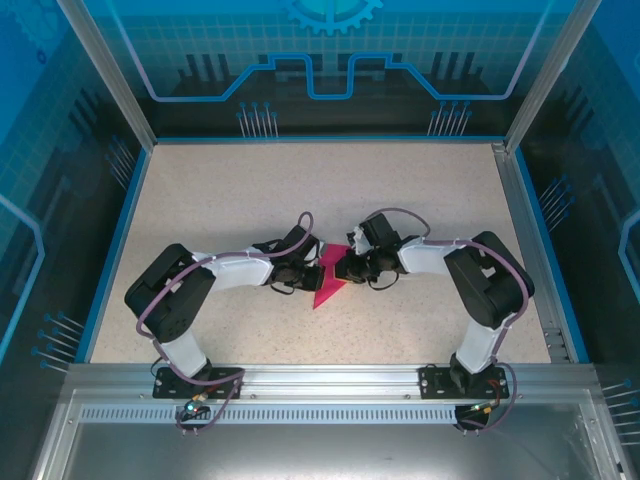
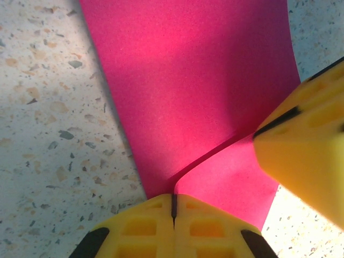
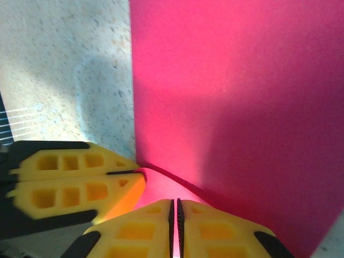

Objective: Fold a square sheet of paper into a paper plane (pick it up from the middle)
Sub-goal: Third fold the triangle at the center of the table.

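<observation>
Two tools, left tool (image 2: 173,198) and right tool (image 3: 174,203), pinch one pink paper (image 1: 328,281).

no readable txt, labels, brands or nos. on anything.

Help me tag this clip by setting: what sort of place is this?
Probably a robotics lab cell or demo booth: a speckled tabletop fenced by aluminium posts and blue panels printed with circuit and gear graphics, and two robot arms bolted to a metal rail, at pink paper.
</observation>
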You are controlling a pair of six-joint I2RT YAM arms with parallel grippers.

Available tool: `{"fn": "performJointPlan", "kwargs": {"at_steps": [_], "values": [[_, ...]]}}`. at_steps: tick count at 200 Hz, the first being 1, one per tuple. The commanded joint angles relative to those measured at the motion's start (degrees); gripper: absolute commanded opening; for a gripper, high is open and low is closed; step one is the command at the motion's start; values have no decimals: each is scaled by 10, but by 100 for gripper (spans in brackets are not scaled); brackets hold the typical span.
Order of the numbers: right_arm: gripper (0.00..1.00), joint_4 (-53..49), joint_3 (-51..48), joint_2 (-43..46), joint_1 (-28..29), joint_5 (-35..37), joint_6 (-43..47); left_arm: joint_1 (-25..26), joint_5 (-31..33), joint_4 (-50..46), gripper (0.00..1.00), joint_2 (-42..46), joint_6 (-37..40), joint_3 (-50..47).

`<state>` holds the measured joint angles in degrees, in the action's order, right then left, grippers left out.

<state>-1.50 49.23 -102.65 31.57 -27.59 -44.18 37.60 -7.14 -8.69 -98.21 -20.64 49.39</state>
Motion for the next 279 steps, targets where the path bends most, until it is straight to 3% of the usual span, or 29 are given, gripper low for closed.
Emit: {"fn": "performJointPlan", "kwargs": {"at_steps": [1,37,78,93,111,124,164,197,279], "values": [[12,3,8,-34,13,-9,-5,-4,15,-24,0,-9,8,1],[11,-49,8,-54,13,39,16,-4,16,-32,1,-2,8,6],[11,-78,8,-52,15,56,26,-5,18,-72,19,44,-1,35],[11,-80,26,-54,16,60,25,-5,27,-89,32,61,-8,47],[11,-82,30,-58,17,61,19,-4,32,-106,33,79,-21,53],[11,-85,32,-59,19,64,17,-5,22,-110,32,93,-35,50],[11,-93,35,-57,21,74,14,0,-82,-82,16,122,-75,26],[11,-95,35,-59,21,78,9,18,-157,-43,13,107,-107,6],[12,-94,33,-65,22,76,6,34,-142,-36,10,21,-108,8]]}}
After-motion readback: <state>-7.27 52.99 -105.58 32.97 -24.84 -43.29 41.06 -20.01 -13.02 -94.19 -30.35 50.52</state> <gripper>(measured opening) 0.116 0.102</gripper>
